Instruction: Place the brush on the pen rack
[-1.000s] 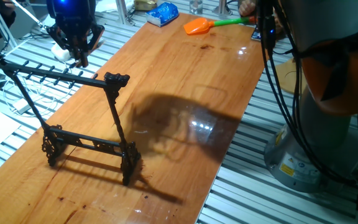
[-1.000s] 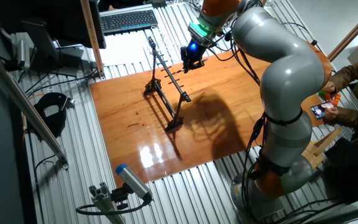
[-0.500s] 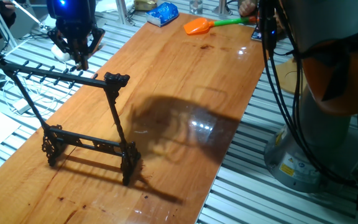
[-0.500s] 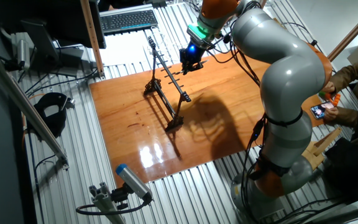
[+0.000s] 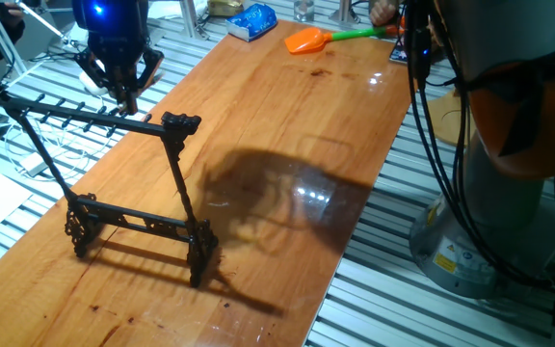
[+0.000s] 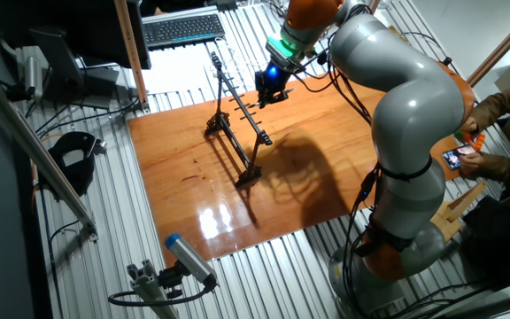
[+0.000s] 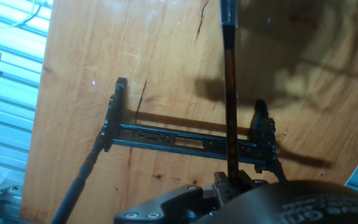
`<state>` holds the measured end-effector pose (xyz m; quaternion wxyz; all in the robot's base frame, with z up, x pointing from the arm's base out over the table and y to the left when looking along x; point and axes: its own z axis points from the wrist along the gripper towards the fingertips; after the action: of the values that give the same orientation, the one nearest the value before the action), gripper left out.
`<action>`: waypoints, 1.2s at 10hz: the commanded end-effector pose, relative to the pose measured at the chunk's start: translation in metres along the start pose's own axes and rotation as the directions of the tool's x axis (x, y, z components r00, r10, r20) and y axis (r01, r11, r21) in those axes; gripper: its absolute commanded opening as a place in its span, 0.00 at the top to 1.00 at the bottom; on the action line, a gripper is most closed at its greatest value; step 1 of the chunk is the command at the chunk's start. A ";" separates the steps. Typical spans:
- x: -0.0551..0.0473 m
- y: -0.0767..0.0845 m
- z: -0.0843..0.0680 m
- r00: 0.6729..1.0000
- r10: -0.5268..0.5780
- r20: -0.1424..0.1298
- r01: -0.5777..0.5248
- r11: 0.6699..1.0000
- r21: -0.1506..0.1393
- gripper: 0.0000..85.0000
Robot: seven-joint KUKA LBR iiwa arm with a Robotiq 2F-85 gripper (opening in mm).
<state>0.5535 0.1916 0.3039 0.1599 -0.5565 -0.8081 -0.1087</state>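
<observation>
The gripper [image 7: 232,182] is clamped on the brush [image 7: 230,93], a light, stiff, slippery sliver, pinched at one end above the pen rack [image 5: 85,118].

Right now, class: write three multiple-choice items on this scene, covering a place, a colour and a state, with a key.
1. Where is the orange scoop? A) on the table, apart from the pen rack B) hanging on the rack C) under it
2. What colour is the pen rack? A) white B) black C) red
3. The brush is: A) lying on the table B) hung on a peg C) held in the tool
Key: 1 A, it lies alone on the wood; 2 B, its frame is black; 3 C, its shaft runs out from the shut tool.
</observation>
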 end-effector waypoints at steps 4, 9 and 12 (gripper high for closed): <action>0.001 0.000 0.004 1.000 0.007 0.006 -0.007 1.000 -0.012 1.00; 0.002 0.000 0.006 1.000 0.009 0.025 -0.009 1.000 -0.015 0.80; 0.002 0.001 0.007 1.000 0.013 0.026 -0.012 1.000 -0.015 0.80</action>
<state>0.5527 0.1957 0.2980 0.1460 -0.5639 -0.8059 -0.1061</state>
